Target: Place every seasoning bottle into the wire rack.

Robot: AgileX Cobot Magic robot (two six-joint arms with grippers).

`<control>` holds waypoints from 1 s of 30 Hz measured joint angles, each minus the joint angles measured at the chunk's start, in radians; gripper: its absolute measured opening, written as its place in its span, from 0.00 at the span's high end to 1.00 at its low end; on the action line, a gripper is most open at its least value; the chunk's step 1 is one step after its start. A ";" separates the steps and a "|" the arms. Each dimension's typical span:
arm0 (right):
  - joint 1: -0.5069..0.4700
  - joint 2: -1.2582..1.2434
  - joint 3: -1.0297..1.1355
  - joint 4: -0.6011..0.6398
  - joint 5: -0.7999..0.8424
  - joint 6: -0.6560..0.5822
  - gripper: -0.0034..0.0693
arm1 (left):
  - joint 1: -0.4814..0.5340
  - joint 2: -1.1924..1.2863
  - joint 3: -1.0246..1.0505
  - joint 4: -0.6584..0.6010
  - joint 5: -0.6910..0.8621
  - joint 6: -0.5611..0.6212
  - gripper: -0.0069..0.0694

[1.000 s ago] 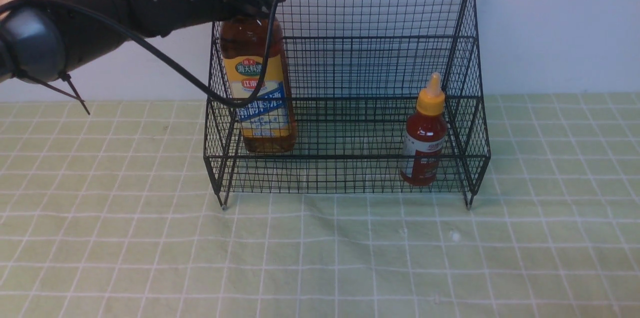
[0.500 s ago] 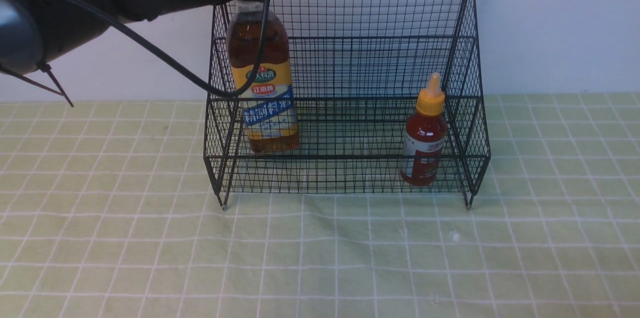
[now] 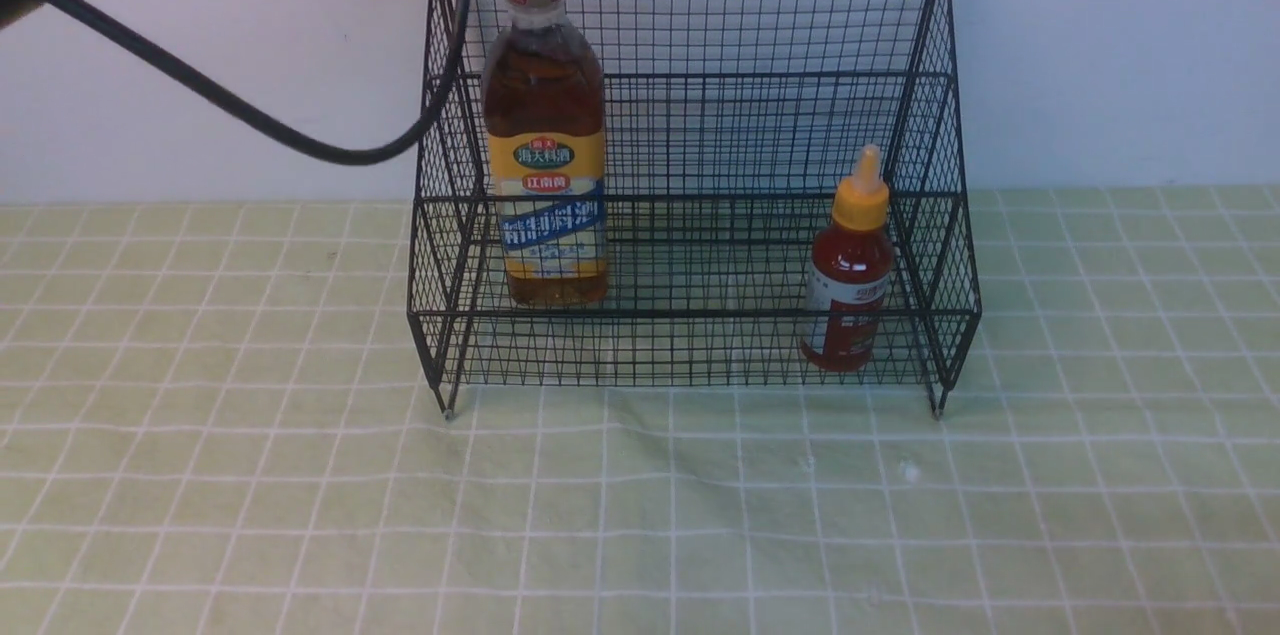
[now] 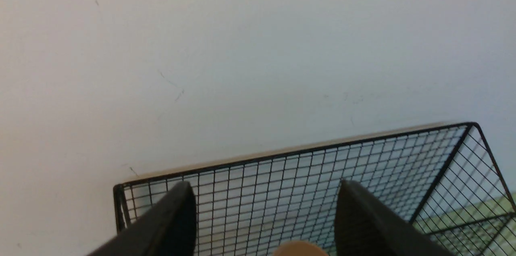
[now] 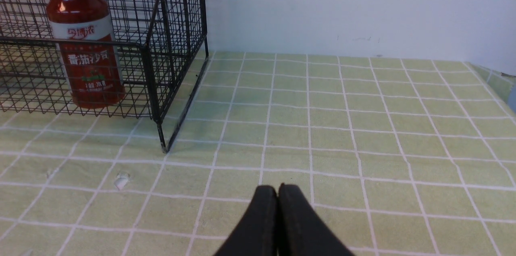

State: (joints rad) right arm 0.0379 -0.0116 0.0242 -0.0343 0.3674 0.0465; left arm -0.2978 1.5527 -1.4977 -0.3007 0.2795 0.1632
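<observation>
Checked cloth (image 3: 640,515); wire rack (image 3: 700,15); bottles upright, seemingly.

surface: green checked tablecloth (image 3: 640,515) | on it: black wire rack (image 3: 690,355), standing on its feet

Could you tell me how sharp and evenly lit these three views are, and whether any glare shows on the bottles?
Front view: sharp, with even, soft light; only faint shadow under the wire rack. Right wrist view: crisp, a small white glint on the red sauce bottle. Left wrist view: the left gripper fingers look soft and dark, the tan cap blurred at the edge.
</observation>
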 joint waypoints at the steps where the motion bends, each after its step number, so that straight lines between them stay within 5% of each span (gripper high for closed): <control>1: 0.000 0.000 0.000 0.000 0.000 0.000 0.97 | 0.000 -0.004 0.000 0.000 0.008 0.000 0.38; 8: 0.000 0.000 0.000 0.000 0.000 0.000 0.97 | 0.000 -0.149 0.000 0.010 0.436 0.013 0.80; 11: 0.000 0.000 0.000 -0.001 0.000 0.000 0.97 | 0.000 -0.214 0.000 0.010 0.623 0.025 0.90; 17: 0.000 0.000 0.000 -0.001 0.000 0.000 0.97 | 0.000 -0.374 0.047 0.010 0.793 0.030 0.92; 30: 0.000 0.000 0.000 -0.001 0.000 0.000 0.97 | 0.000 -0.751 0.331 -0.029 0.812 0.027 0.92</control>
State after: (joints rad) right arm 0.0379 -0.0116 0.0242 -0.0352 0.3674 0.0465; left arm -0.2978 0.8015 -1.1667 -0.3296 1.0915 0.1897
